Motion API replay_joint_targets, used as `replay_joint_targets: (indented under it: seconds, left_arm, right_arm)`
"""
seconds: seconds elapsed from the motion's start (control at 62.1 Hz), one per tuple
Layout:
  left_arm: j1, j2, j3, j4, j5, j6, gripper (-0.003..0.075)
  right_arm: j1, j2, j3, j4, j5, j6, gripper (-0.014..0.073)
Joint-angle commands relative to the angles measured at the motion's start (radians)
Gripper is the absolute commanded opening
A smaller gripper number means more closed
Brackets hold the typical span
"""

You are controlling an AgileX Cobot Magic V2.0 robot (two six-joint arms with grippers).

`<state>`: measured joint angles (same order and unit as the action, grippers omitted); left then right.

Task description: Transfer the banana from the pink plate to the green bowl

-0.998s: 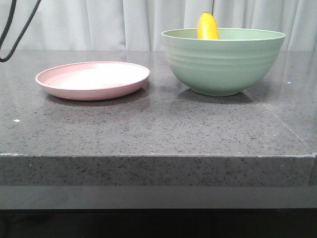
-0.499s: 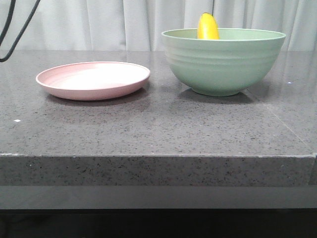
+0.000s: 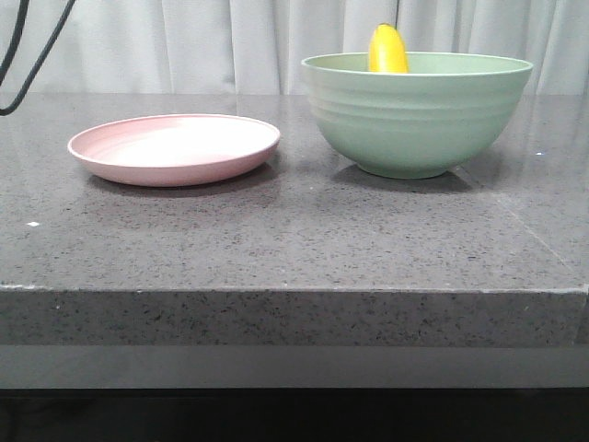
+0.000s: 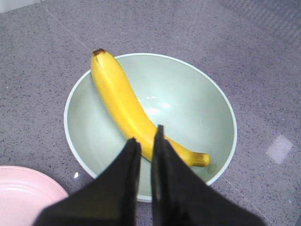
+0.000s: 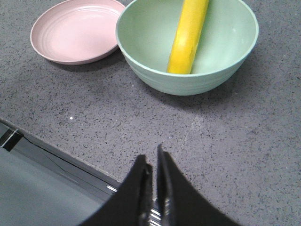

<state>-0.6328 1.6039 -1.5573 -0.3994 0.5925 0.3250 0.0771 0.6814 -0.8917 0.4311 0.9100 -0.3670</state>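
Note:
The yellow banana (image 3: pixel 387 51) lies inside the green bowl (image 3: pixel 414 120), leaning on its wall with one end sticking up over the rim. In the left wrist view the banana (image 4: pixel 122 101) crosses the bowl (image 4: pixel 188 94), and my left gripper (image 4: pixel 146 134) hangs above it, jaws nearly together and empty. The pink plate (image 3: pixel 175 147) is empty, left of the bowl. My right gripper (image 5: pixel 150 151) is shut and empty over the table's near edge, well back from the bowl (image 5: pixel 221 52), the banana (image 5: pixel 188 37) and the plate (image 5: pixel 75 33). Neither gripper shows in the front view.
The dark speckled stone table (image 3: pixel 294 239) ends in a front edge close to the camera. A pale curtain (image 3: pixel 184 46) hangs behind it. A black cable (image 3: pixel 18 55) loops at the far left.

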Motion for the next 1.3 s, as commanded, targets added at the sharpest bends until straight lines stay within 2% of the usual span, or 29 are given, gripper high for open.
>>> replay_joint_targets:
  seconds: [0.0,0.531,0.692,0.885,1.095,1.288]
  left_arm:
    - [-0.007,-0.042,-0.029,-0.022,-0.060,-0.002,-0.0020]
    - [-0.007,-0.040,-0.029,-0.022,-0.062,-0.002,-0.0020]
    - [0.000,-0.056,-0.029,0.137,-0.036,-0.002,-0.0020]
    - [0.018,-0.075,-0.029,0.154,-0.014,-0.002,-0.0020]
    - [0.085,-0.144,-0.029,0.152,-0.014,-0.068,-0.0020]
    - [0.201,-0.282,-0.023,0.152,0.029,-0.108,-0.0020]
  right_arm:
    - [-0.006,0.001,-0.021,0.021,-0.048,0.001,-0.0060]
    - [-0.006,0.001,-0.021,0.021,-0.026,0.001,-0.0071]
    - [-0.006,0.001,-0.021,0.021,-0.026,0.001,-0.0071]
    - [-0.006,0.001,-0.021,0.021,-0.026,0.001,-0.0071]
    - [-0.006,0.001,-0.021,0.021,-0.026,0.001,-0.0071]
    - [-0.006,0.001,-0.021,0.021,-0.026,0.001,-0.0071]
